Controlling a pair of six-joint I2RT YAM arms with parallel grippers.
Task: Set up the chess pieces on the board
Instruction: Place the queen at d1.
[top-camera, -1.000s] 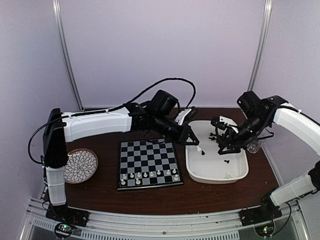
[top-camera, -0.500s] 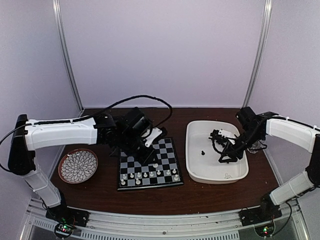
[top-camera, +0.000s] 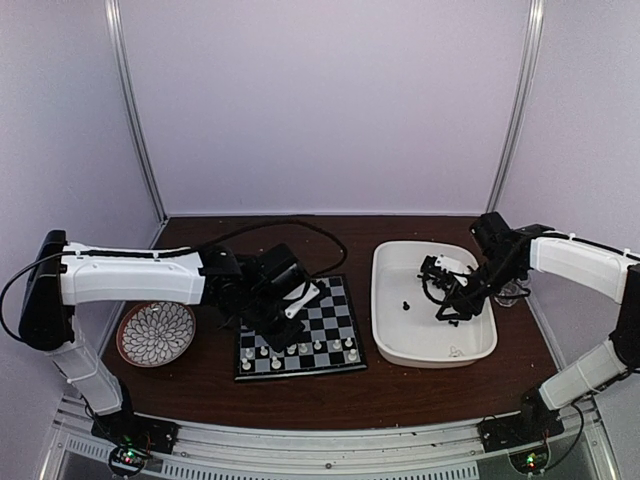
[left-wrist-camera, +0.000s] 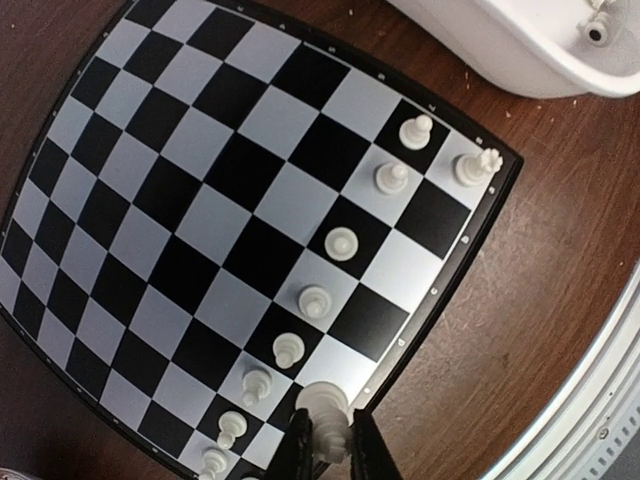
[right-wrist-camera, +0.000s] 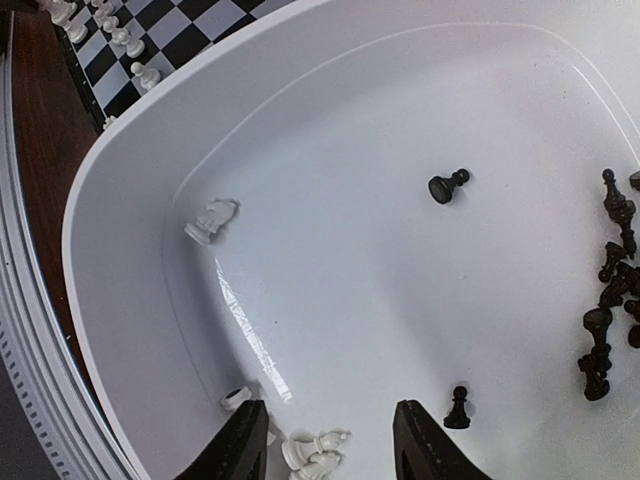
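The board (top-camera: 335, 300) lies at the table's middle, and it also shows in the left wrist view (left-wrist-camera: 200, 200). A row of white chess pieces (top-camera: 305, 348) stands along its near edge; white pawns (left-wrist-camera: 342, 242) run in a diagonal line in the left wrist view. My left gripper (top-camera: 292, 312) (left-wrist-camera: 328, 432) is shut on a white piece (left-wrist-camera: 325, 405), held just above the board's near rows. My right gripper (top-camera: 450, 300) (right-wrist-camera: 325, 435) is open over the white tray (top-camera: 430, 352), above two lying white pieces (right-wrist-camera: 315, 452). Several black pieces (right-wrist-camera: 605, 300) lie in the tray.
A lone black pawn (right-wrist-camera: 448, 186), another black pawn (right-wrist-camera: 457, 408) and a lying white piece (right-wrist-camera: 210, 220) are in the tray (right-wrist-camera: 110, 200). A round patterned plate (top-camera: 155, 332) sits left of the board. Metal rails run along the table's near edge.
My left arm has swung from the tray to the board's near left part, carrying the white piece. My right gripper has stayed over the tray, a little lower.
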